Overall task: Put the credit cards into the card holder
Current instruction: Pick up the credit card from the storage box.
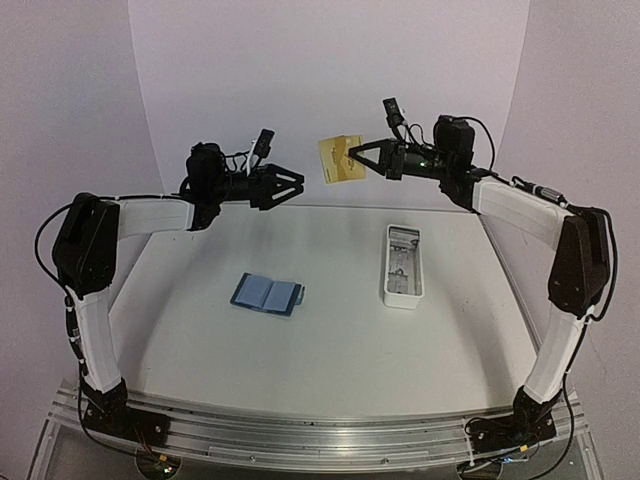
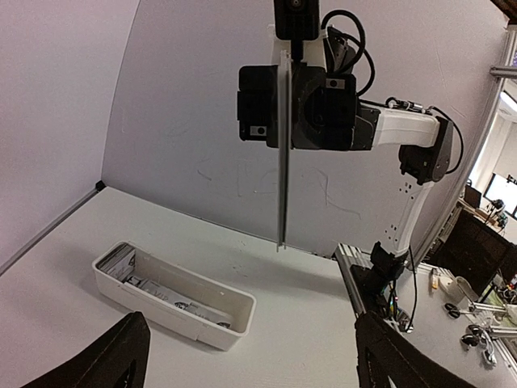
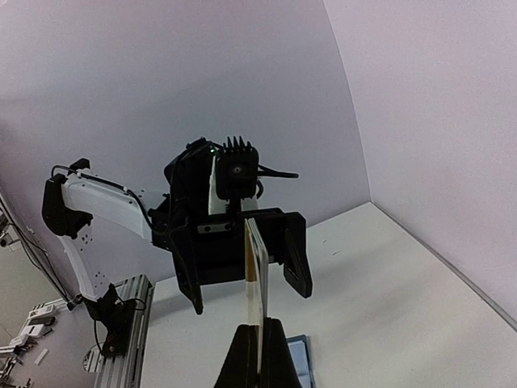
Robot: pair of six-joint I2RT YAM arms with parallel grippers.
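My right gripper [image 1: 352, 155] is shut on a thin stack of credit cards [image 1: 340, 158], the tan one facing the top camera, held upright high above the table's far side. In the right wrist view the cards [image 3: 255, 267] stand edge-on between my shut fingers [image 3: 242, 360]. My left gripper [image 1: 288, 186] is open and empty, level with the cards and just left of them, its jaws facing them. In the left wrist view the cards [image 2: 282, 162] hang edge-on ahead of my spread fingers [image 2: 121, 356]. The blue card holder [image 1: 268, 293] lies open on the table below, and its corner shows in the right wrist view [image 3: 297, 360].
A long narrow white tray [image 1: 403, 265] stands on the table at the right, with pale printed items lying in it; it shows in the left wrist view too [image 2: 174, 295]. The white table ends at the back wall and the metal rail at the front.
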